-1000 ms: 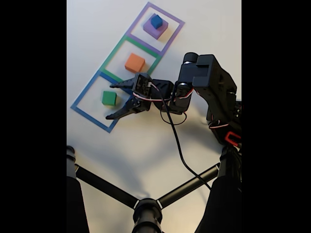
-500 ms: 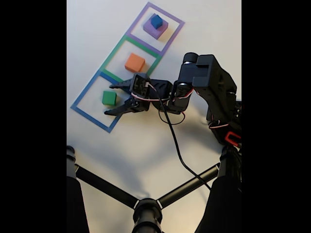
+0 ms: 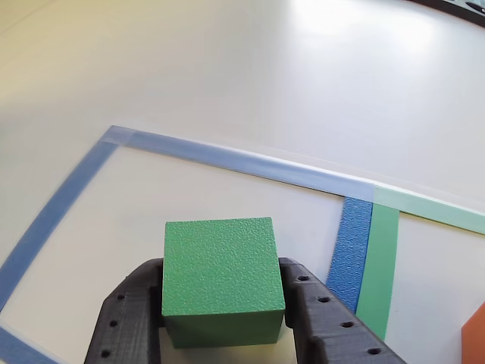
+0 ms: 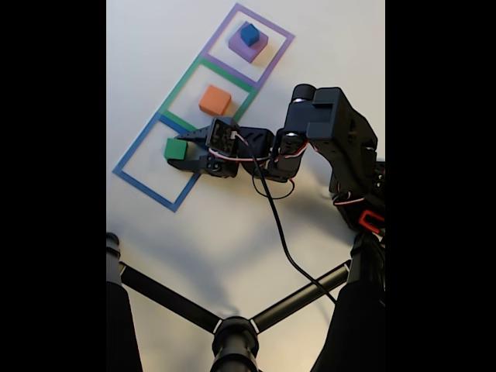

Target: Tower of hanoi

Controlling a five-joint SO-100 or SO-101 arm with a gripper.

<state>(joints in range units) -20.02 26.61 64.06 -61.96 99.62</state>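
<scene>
In the other view the black two-finger gripper [image 3: 224,322] is cut off at the bottom edge, its fingertips on either side of the small green cube [image 3: 222,280]. Its jaws are clenched on that cube, inside the blue taped square [image 4: 155,164]. Farther off sit an orange cube [image 4: 215,100] and a blue cube [image 4: 249,34] atop a purple block [image 4: 248,46].
</scene>
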